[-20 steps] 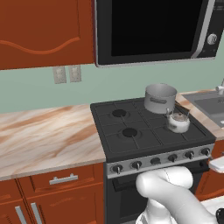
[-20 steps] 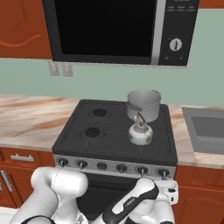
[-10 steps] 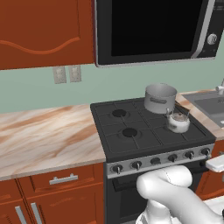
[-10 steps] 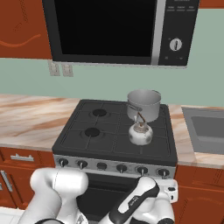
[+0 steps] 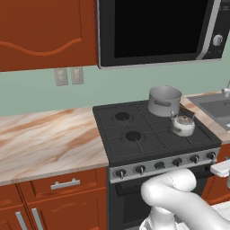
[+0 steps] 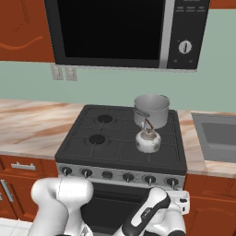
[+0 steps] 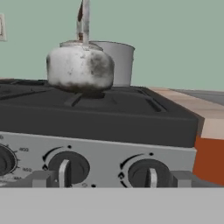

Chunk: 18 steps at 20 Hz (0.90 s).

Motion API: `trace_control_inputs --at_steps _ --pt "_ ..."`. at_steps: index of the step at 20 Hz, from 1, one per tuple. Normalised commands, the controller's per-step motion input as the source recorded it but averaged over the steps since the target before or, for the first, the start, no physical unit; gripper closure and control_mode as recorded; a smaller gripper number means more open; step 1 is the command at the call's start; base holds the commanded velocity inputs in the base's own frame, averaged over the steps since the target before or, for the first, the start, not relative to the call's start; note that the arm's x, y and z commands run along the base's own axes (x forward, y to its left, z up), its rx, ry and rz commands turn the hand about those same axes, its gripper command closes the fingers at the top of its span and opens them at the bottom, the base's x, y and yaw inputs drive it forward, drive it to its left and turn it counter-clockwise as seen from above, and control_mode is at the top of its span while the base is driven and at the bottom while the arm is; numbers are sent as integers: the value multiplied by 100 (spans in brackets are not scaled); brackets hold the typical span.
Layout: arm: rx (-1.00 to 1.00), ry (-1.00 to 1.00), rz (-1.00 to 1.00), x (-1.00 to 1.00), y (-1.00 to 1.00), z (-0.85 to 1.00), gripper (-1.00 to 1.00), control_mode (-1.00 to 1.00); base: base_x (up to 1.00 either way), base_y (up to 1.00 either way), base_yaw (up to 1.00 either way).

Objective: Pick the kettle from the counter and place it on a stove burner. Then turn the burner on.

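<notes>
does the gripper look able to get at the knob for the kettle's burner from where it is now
Probably yes. The open gripper sits low before the stove's knob row, nothing between. The kettle rests on the front right burner; which knob serves it is unclear.

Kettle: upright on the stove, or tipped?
Upright: the kettle sits flat on the front right grate, handle arching straight up, in front of the pot.

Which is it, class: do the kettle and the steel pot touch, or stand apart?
Cannot tell. In the right base view the kettle overlaps the pot behind it; the left base view shows no plain gap either.
</notes>
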Motion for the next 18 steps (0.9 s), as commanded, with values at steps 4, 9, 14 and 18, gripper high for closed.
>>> trace_control_inputs --at_steps 4,9,14,18 --pt "0 0 -1 25 -20 -6 -100 -100 0 0 0" --pt "0 0 0 27 -13 -4 -100 -100 0 0 0" --pt "0 0 0 27 -14 -5 -100 -100 0 0 0" --pt "0 0 0 21 -11 -12 -100 -100 0 0 0"
